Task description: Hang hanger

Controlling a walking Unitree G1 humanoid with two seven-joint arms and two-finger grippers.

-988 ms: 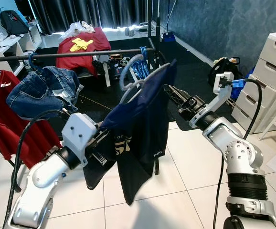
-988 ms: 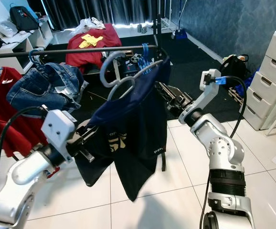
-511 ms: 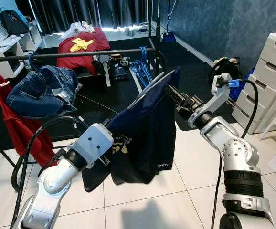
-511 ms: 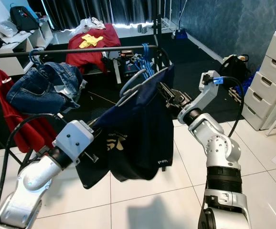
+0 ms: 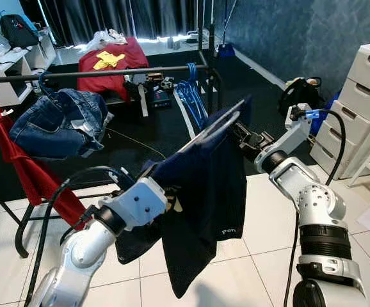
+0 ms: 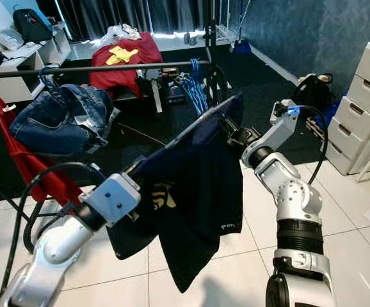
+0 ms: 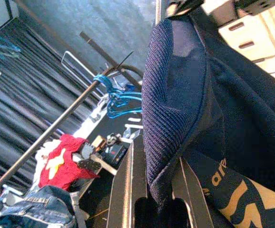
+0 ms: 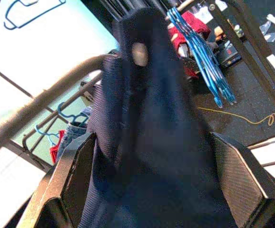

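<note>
A navy shirt (image 5: 204, 192) on a grey hanger (image 5: 205, 132) is held up between my two grippers, slanting down toward my left. My left gripper (image 5: 164, 190) is shut on the shirt's lower shoulder; the left wrist view shows its fingers (image 7: 126, 190) pinching the navy fabric (image 7: 175, 104). My right gripper (image 5: 241, 132) grips the upper shoulder, and its fingers (image 8: 73, 183) flank the cloth beside the hanger's grey arm (image 8: 42, 107). The black clothes rail (image 5: 108, 72) runs behind and above the shirt. The hanger's hook is hidden.
Jeans (image 5: 57, 121) and a red shirt (image 5: 34, 179) hang on the rail's left part, and blue hangers (image 5: 191, 96) cluster at its right end by the upright post (image 5: 209, 38). White drawers (image 5: 358, 109) and a black bag (image 5: 300, 89) stand at the right. Tiled floor (image 5: 262, 249) lies below.
The hanger has tipped over, so its hook no longer stands up above the shirt. My left gripper moved right and lower with the shirt; the hem swung back down.
</note>
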